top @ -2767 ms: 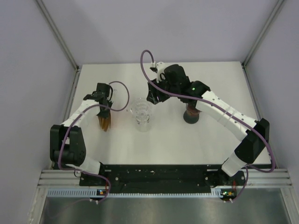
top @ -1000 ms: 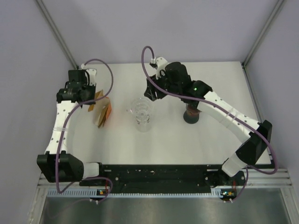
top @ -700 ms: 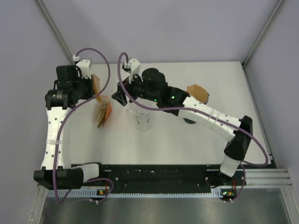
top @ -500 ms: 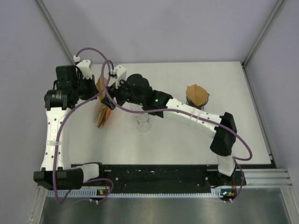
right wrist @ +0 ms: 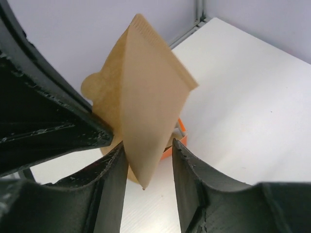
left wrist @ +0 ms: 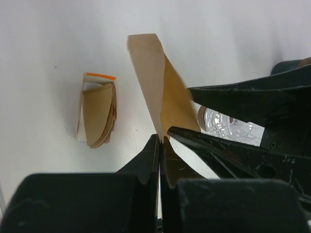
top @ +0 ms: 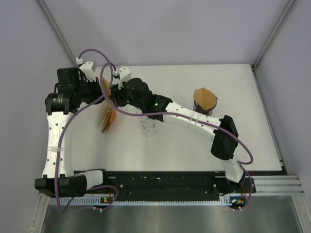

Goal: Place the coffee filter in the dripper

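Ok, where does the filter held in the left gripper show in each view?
Top external: filter, upper left, where the two arms meet.
Left wrist: filter, centre, pinched by the left gripper.
Right wrist: filter, centre, between the fingers of the right gripper.
Shared landmark: orange-edged filter stack on the table.

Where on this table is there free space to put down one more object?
Free: the front strip between the filter stack and the near edge, and the right side past the dark cup. Crowded: the far left, where the left gripper and right gripper meet at the held filter.
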### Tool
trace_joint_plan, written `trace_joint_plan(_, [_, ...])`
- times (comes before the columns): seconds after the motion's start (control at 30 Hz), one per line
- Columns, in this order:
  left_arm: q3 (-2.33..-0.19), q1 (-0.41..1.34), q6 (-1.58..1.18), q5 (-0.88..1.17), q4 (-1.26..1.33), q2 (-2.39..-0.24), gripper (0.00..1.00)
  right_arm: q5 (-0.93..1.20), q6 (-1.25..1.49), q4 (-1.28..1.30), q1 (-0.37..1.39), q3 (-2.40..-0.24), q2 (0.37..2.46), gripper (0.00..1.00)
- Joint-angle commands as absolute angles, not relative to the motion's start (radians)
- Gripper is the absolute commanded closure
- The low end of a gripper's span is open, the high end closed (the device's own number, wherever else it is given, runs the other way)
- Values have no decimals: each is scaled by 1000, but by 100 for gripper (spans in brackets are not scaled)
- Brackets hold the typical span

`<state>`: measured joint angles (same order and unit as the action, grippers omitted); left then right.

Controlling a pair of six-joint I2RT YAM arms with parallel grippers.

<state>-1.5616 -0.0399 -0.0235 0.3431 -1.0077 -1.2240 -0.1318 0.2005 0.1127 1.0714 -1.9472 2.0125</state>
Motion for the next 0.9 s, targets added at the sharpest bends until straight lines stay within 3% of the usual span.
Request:
trace_joint_plan(0.0, [-1585, -40, -9, 350, -1009, -1221, 100, -219, 180, 75, 1071, -2006, 2026, 62])
trace_joint_plan(0.2, [-1594, -35, -9, 394, -1019, -1220, 100, -229, 175, 77, 1055, -2032, 2068, 70])
trace_joint_plan(0.37, [-1588, -32, 28, 338, -1025, -1215, 100, -244, 158, 84, 1037, -2043, 2068, 100])
trace_joint_plan(0.63, [-1585, -34, 90, 149, -1026, -1204, 100, -379, 81, 126, 990, -1961, 1948, 100])
trace_joint_plan(0.87, [-1585, -31, 87, 218, -1012, -1210, 100, -312, 98, 115, 959, -1881, 1878, 100])
